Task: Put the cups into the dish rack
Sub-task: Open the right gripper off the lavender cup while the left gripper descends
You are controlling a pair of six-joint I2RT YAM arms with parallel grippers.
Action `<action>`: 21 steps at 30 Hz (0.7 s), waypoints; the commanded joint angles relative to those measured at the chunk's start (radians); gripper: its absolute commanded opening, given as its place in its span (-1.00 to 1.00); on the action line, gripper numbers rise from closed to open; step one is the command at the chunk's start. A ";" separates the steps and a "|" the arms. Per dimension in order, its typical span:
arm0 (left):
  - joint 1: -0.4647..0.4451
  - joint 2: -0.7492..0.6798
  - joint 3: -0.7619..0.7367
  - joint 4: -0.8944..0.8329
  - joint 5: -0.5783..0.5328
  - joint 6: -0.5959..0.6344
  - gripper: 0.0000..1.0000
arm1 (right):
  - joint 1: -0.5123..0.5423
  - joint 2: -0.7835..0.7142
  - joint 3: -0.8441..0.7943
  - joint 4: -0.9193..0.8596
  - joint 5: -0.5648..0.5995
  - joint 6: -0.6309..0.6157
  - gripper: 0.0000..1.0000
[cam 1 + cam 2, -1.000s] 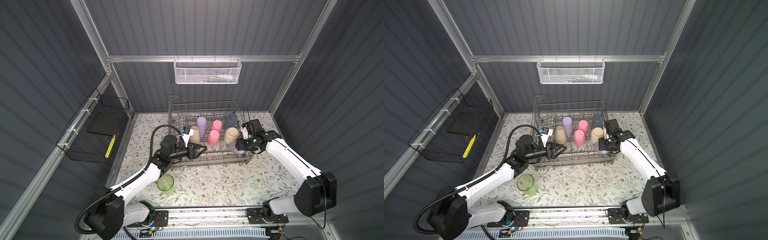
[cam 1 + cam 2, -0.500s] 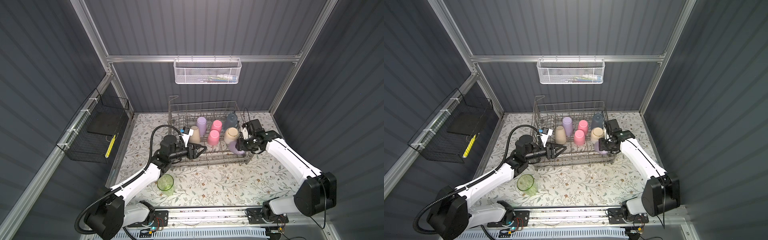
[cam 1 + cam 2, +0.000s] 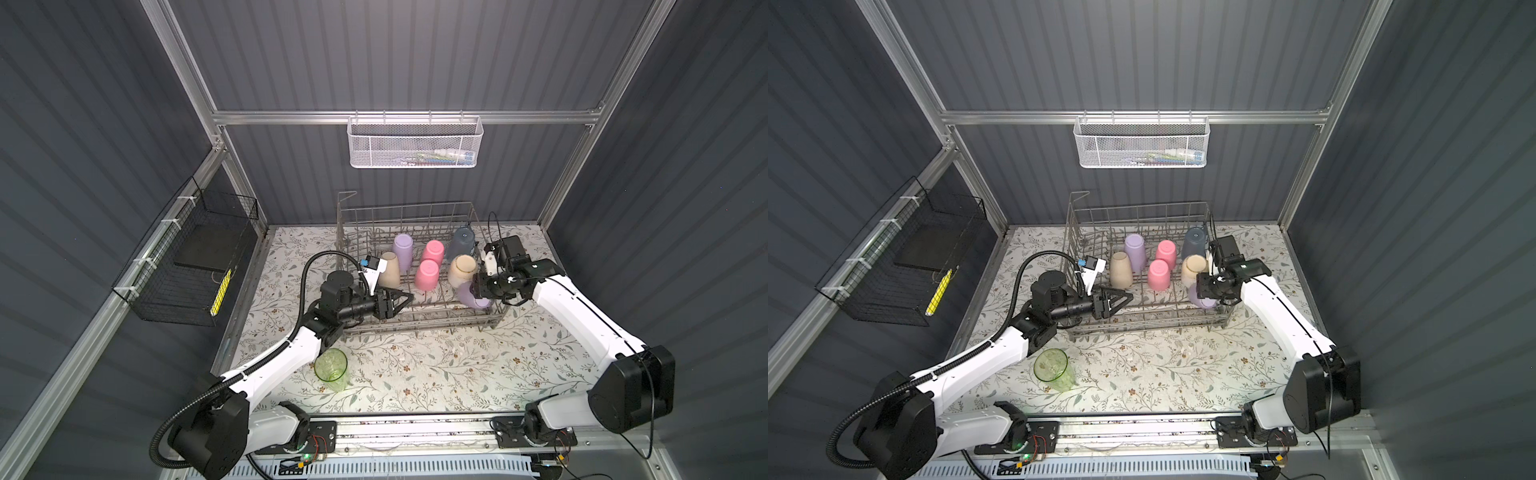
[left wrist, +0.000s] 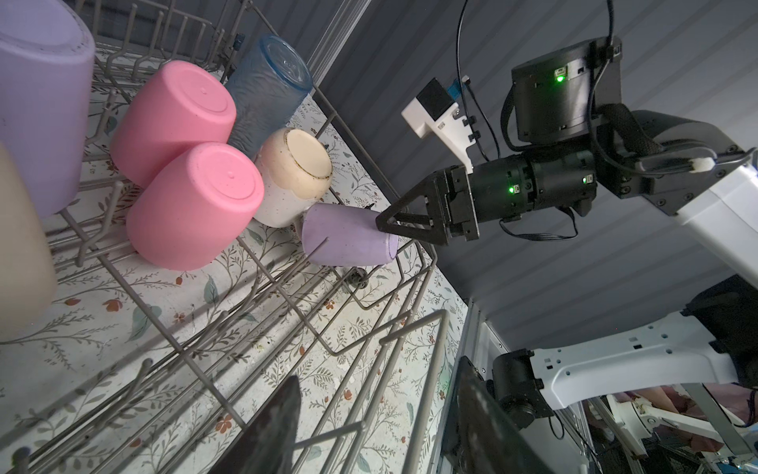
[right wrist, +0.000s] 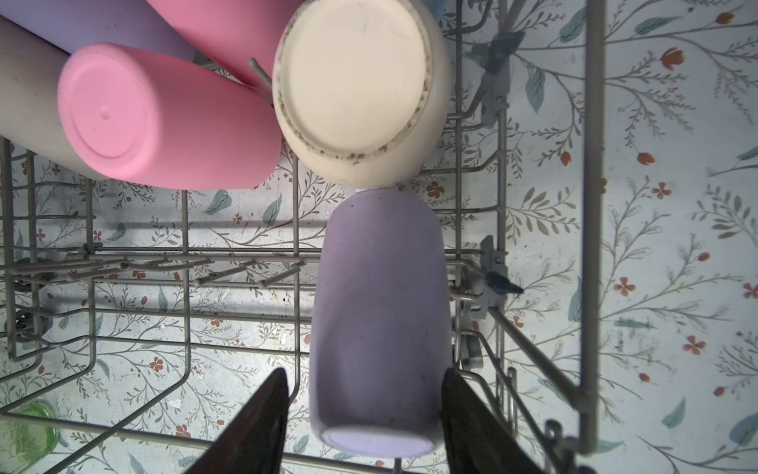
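Lilac cup [image 5: 377, 312], matte plastic, lies tipped in the wire dish rack [image 5: 592, 205]. Right gripper [image 5: 365, 371] straddles it, fingers apart; left gripper [image 3: 404, 302] gapes empty.

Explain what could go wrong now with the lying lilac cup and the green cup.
1. The lilac cup lies on its side beside the cream cup; if the right pincer, open around it, closes off-centre, the cup may slip or jam in the dish rack wires.
2. The green cup stands close by the left arm; a swing could topple it.
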State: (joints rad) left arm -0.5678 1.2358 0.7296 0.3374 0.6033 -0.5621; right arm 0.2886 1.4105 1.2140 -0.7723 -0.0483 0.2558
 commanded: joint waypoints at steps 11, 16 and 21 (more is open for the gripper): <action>0.008 -0.167 0.256 -0.541 -0.226 0.136 0.24 | 0.030 -0.272 0.014 0.048 -0.049 0.009 0.27; 0.008 -0.261 0.413 -0.960 -0.422 0.113 0.33 | 0.034 -0.281 -0.022 0.066 -0.063 0.014 0.30; 0.006 -0.397 0.423 -1.226 -0.523 0.021 0.34 | 0.040 -0.268 -0.042 0.083 -0.091 0.022 0.33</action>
State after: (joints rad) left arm -0.5674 0.8738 1.1477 -0.5888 0.1825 -0.4938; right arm 0.3222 1.1370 1.1881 -0.7052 -0.1123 0.2687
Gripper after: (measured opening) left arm 0.667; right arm 0.665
